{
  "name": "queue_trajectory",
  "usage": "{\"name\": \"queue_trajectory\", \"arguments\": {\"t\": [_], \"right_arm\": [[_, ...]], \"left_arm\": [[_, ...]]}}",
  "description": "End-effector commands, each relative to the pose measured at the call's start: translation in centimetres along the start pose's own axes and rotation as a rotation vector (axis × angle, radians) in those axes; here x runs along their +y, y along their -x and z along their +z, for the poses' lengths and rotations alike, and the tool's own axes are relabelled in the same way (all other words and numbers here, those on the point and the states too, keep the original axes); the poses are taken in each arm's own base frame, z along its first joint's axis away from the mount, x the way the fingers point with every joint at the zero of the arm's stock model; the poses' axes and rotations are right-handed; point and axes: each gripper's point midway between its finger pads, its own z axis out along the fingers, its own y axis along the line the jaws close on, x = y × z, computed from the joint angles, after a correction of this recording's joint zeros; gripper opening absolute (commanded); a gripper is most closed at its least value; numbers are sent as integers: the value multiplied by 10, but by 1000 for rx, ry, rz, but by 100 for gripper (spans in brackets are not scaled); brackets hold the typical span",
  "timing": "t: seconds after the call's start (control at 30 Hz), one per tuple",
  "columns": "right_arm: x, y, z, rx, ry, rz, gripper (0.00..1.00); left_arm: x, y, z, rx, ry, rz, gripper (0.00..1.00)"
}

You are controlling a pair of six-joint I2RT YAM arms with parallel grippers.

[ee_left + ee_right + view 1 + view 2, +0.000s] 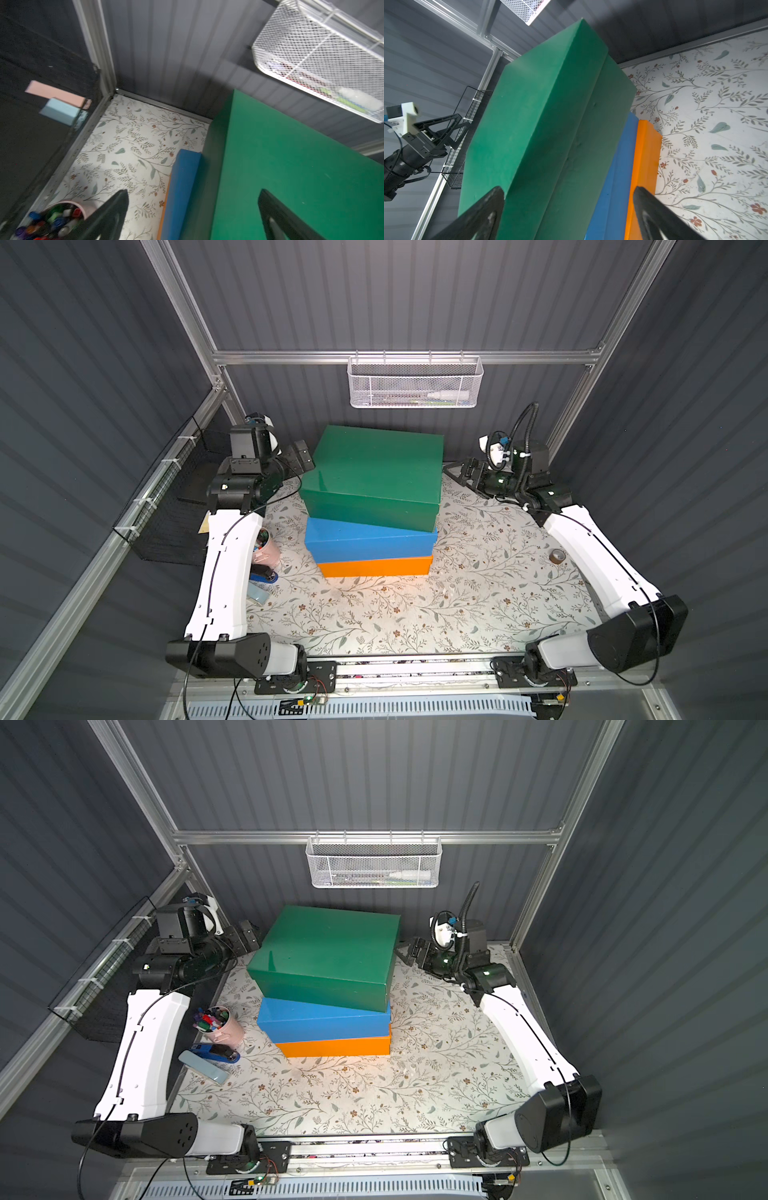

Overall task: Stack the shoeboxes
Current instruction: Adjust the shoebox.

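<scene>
Shoeboxes (pixel 374 472) stacked | left gripper (pixel 304 456) — spread wide, just beside them | right gripper (pixel 451 470) — spread, pointing inward

The green box (pixel 533 124) is seen stacked on the blue box (pixel 616 176), itself set on the orange box (pixel 645 158), over a floral mat (pixel 716 124). The right gripper (pixel 569 191) is spread wide, with nothing held.

Top shoebox (pixel 376 464) dark green, middle shoebox (pixel 365 541) blue, bottom shoebox (pixel 374 567) orange; all plain. Table cover (pixel 478 593) white w/ grey-green leaves & small brown flowers. Walls (pixel 395 294) dark grey, w/ vert. stripes. Mesh basket (pixel 413 383) white. Cup (pixel 232 1031) pink.
</scene>
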Motion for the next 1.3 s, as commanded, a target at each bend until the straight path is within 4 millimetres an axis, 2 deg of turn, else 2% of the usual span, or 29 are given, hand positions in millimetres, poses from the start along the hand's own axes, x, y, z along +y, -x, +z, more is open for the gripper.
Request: {"name": "queue_trajectory", "arguments": {"t": [0.0, 0.17, 0.37, 0.53, 0.8, 1.0, 1.07, 1.1, 1.17, 1.27], "right_arm": [[19, 7, 5, 6, 49, -43, 99], [28, 8, 14, 18, 70, -57, 99], [35, 14, 12, -4, 84, -75, 99], [46, 6, 21, 36, 129, -74, 99], [63, -6, 21, 71, 185, -81, 99], [69, -18, 19, 93, 202, -78, 99], [67, -22, 19, 98, 198, -75, 99], [65, -22, 19, 96, 187, -73, 99], [61, -23, 17, 87, 166, -78, 99], [60, -23, 15, 84, 156, -89, 99]], "left_arm": [[-20, -14, 15, 46, -130, 22, 100], [-29, -32, 23, 96, -204, 7, 100], [-28, -42, 15, 106, -215, 0, 100], [-29, -45, 7, 104, -226, 0, 100], [-36, -46, -26, 74, -271, -24, 100], [-37, -66, -42, 93, -309, -67, 99], [-36, -66, -49, 77, -314, -68, 99], [-30, -77, -44, 99, -290, -77, 100], [-28, -74, -44, 98, -271, -89, 100], [-34, -58, -48, 75, -279, -50, 100]]}}
